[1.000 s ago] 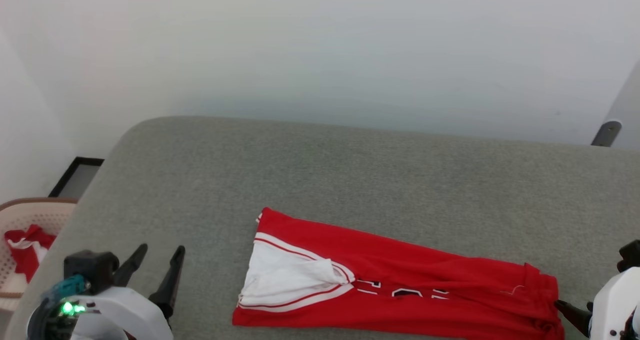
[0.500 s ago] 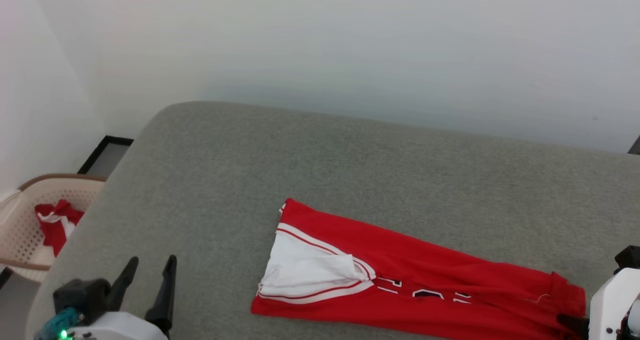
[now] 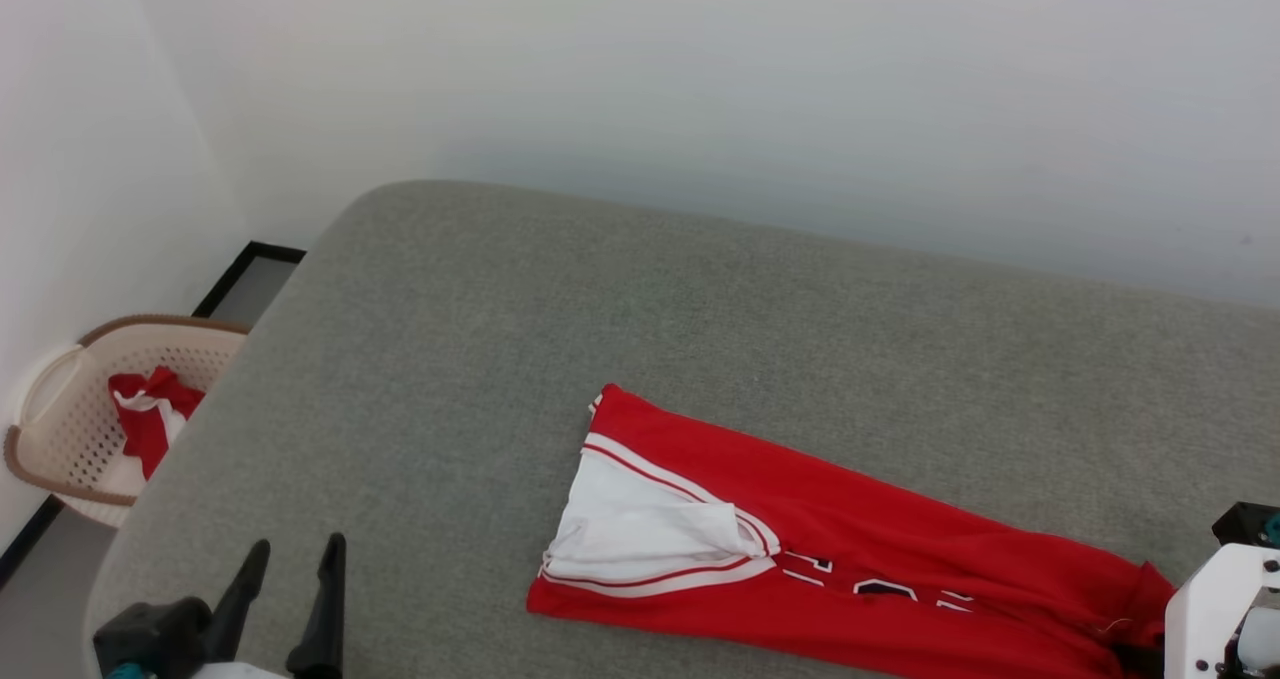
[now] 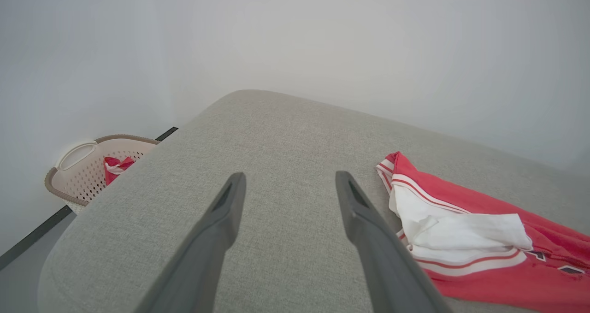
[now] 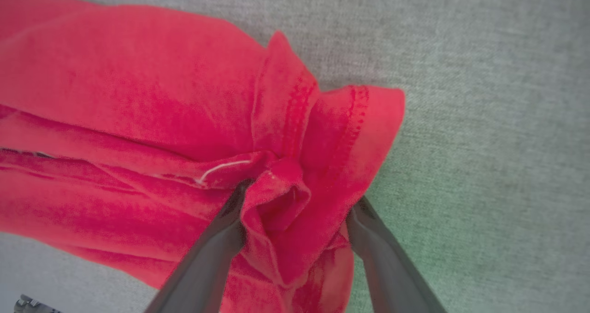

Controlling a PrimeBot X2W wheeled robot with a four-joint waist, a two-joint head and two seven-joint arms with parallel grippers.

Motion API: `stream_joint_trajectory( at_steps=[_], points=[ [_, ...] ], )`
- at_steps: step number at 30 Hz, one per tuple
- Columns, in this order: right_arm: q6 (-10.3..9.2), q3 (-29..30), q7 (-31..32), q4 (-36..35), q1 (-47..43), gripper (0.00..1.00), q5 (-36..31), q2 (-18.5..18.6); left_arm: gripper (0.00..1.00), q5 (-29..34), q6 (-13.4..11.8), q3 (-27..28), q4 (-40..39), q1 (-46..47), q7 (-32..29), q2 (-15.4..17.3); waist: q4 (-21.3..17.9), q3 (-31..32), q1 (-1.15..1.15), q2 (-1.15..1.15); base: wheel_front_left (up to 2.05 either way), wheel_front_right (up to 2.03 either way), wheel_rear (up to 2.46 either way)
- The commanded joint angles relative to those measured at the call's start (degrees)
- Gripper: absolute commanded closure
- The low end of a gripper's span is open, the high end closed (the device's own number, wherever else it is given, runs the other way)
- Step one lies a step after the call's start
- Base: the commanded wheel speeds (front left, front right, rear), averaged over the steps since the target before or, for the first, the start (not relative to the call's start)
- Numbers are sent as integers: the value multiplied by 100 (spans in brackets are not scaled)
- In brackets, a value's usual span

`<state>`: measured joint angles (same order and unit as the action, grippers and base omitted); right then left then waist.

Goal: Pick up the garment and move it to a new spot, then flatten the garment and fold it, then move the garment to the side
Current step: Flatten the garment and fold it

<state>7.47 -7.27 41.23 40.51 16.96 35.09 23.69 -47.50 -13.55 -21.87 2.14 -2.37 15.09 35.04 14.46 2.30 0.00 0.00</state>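
Garment point(image 3: 800, 519) lay flat along the near edge of the grey cushion point(image 3: 600, 299), its lower border cut off and its dark lettering folded and unreadable. At its hem end, the right gripper point(image 5: 299, 197) stood spread, with bunched hem between its fingers and the tips buried in fabric. The left gripper point(image 4: 290, 177) hovered, fingers apart, over the cushion's bare left part.

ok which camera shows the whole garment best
The head view: the garment lies stretched almost full length on the grey cushion, white panel to red hem. The left wrist view catches mostly its white-panel end; the right wrist view shows the red hem bunched between the open fingers of the right gripper.
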Motion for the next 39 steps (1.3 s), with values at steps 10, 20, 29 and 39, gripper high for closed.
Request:
stream_joint_trajectory(
  at_steps=[10, 20, 29, 39],
  points=[
    [-1, -519, -257, 252, 258, 100, 521, 69, 0, 379, 264, 412, 118, -186, 1, -431, 64, -162, 0, 0, 0, 0, 0],
    [-7, -810, -473, 306, 453, 100, 852, 646, 0, 622, 446, 641, 231, -240, 1, -687, -36, -180, 0, 0, 0, 0, 0],
    [-2, -869, -667, 667, 684, 100, 898, 1226, 0, 757, 554, 810, 258, -337, 1, -775, -137, -151, 0, 0, 0, 0, 0],
    [-1, -1257, -609, 580, 931, 100, 950, 1387, 0, 748, 577, 884, 278, -508, 1, -850, -299, 8, 0, 0, 0, 0, 0]
  ],
)
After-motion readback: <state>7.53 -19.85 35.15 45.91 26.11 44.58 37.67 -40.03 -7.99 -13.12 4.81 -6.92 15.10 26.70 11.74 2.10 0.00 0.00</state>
